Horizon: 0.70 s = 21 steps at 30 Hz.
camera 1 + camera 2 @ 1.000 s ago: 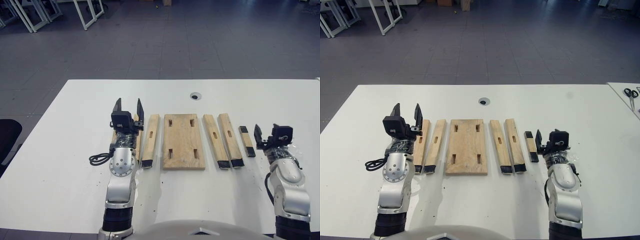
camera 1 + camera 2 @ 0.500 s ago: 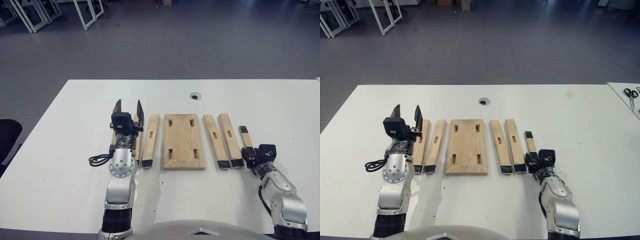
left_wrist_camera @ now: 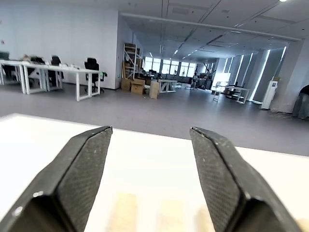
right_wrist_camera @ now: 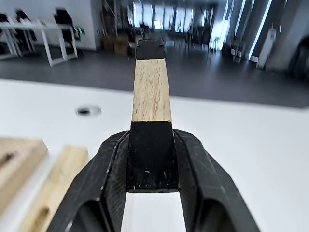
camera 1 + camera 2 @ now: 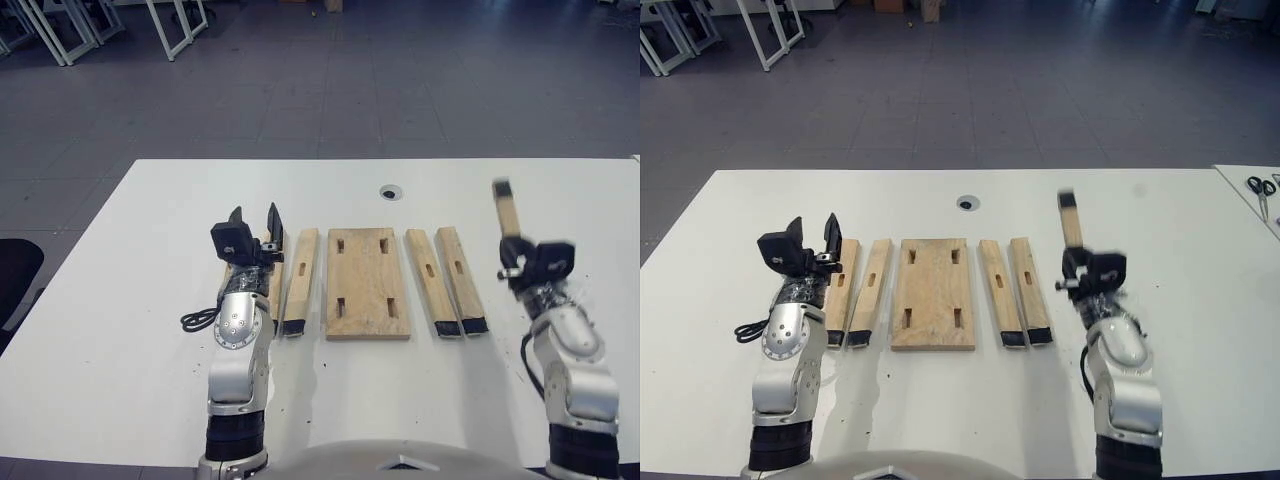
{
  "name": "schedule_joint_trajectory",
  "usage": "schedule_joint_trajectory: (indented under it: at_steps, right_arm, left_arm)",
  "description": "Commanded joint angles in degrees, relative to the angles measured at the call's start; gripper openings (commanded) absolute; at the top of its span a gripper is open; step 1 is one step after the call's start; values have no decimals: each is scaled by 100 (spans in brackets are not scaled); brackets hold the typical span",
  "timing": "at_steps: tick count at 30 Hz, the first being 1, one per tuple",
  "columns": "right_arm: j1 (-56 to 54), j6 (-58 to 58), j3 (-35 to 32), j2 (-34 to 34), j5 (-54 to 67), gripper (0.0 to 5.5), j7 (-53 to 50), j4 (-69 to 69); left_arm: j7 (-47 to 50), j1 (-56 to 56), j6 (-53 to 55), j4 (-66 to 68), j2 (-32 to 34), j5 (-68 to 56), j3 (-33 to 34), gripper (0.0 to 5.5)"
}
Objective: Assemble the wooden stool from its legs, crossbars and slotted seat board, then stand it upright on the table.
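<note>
1. The seat board (image 5: 367, 283) is laid flat in the middle of the white counter (image 5: 150, 230), and four slots are seen in it.
2. The two left legs (image 5: 300, 280) are laid side by side just beside the left edge of the board. The outer one is partly covered by the left arm.
3. The two right legs (image 5: 459, 278) are laid just beside the right edge of the board. Each is seen with a slot in its upper face and a black cap at the near end.
4. The left hand (image 5: 254, 222) is released: its fingers (image 3: 77, 179) are spread apart and nothing is held between them. It is kept above the far end of the outer left leg.
5. The right hand (image 5: 512, 258) is clenched on a short crossbar (image 5: 507, 208). The lower black end of the crossbar is gripped between the fingers (image 4: 198, 169).
6. The crossbar is held pointing forward, tilted up and raised off the counter, to the right of the right legs and apart from them. Its upper end is also black.
7. A black cable (image 5: 197, 320) hangs in a loop from the left arm. A small round hole (image 5: 391, 191) is seen in the counter beyond the board.
</note>
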Motion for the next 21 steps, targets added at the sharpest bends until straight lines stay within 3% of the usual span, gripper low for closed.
schedule_joint_trajectory:
  at_steps: [1,3,6,14,19,21]
  right_arm:
    - [-130,-164,535,-327,350,127,907,-464]
    - [-219,-237,643,-480,488,127,1272,-635]
    - [-351,-340,801,-647,623,127,1708,-743]
    - [-33,-542,1759,-981,543,127,2500,-1149]
    - [66,-749,1956,-1107,372,127,2593,-1116]
    - [101,-804,1930,-1107,296,127,2533,-1091]
  left_arm:
    - [-616,-300,1597,-445,-221,-2608,208,300]
    - [-718,-346,2097,-647,-179,-3936,308,300]
    - [-717,-414,2524,-687,48,-4945,365,300]
    - [-515,-374,2778,-796,119,-5422,-29,300]
    - [-424,-389,2715,-828,165,-5719,-53,300]
    - [-417,-370,2640,-816,221,-5629,-33,260]
